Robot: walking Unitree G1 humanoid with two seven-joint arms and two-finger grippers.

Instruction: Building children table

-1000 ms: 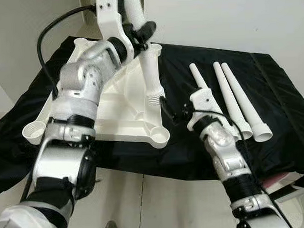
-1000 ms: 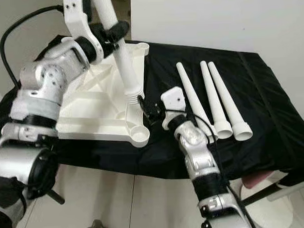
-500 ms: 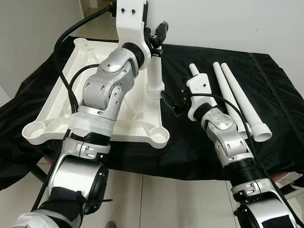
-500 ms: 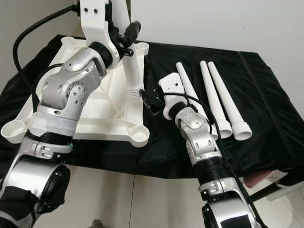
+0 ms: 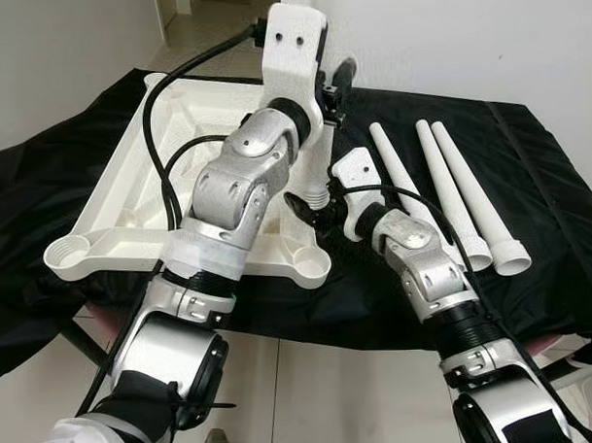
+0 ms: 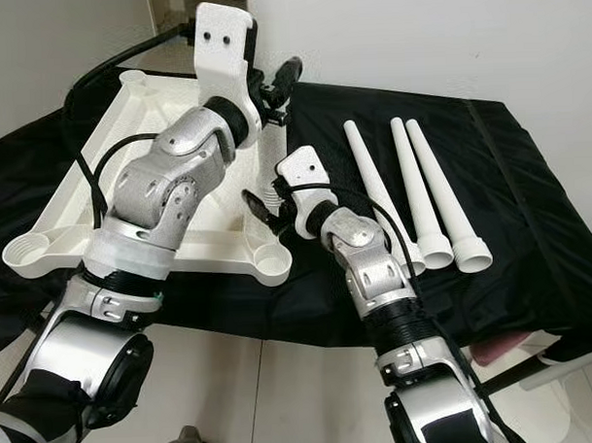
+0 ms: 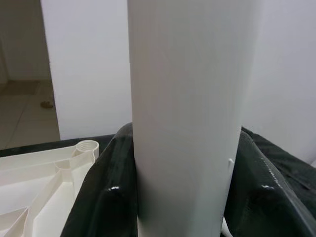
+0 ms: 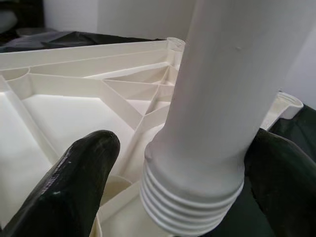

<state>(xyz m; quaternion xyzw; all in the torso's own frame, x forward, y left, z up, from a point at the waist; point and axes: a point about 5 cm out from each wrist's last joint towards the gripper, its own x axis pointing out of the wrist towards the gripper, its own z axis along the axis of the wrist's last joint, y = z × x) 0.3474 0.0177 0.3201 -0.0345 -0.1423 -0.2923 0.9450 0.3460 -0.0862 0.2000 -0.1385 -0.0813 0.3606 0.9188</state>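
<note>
The white tabletop (image 5: 130, 203) lies upside down on a black cloth, ribs up, with round sockets at its corners. My left gripper (image 5: 336, 82) is shut on a white table leg (image 5: 319, 170) and holds it upright over the tabletop's near right part. In the left wrist view the leg (image 7: 187, 118) stands between the black fingers (image 7: 106, 197). The threaded end (image 8: 192, 202) hangs just above the ribs, close to the corner socket (image 5: 310, 265). My right gripper (image 5: 315, 209) is open, its fingers (image 8: 69, 192) straddling that threaded end without closing on it.
Three more white legs (image 6: 373, 190) (image 6: 417, 193) (image 6: 449, 202) lie side by side on the black cloth (image 6: 530, 233) to the right of my right arm. A white wall stands behind the table. Pale floor (image 5: 312, 396) lies in front of the table edge.
My right gripper has moved left from beside the leg until its fingers sit on either side of the threaded end. My left arm has swung right, still holding the leg upright.
</note>
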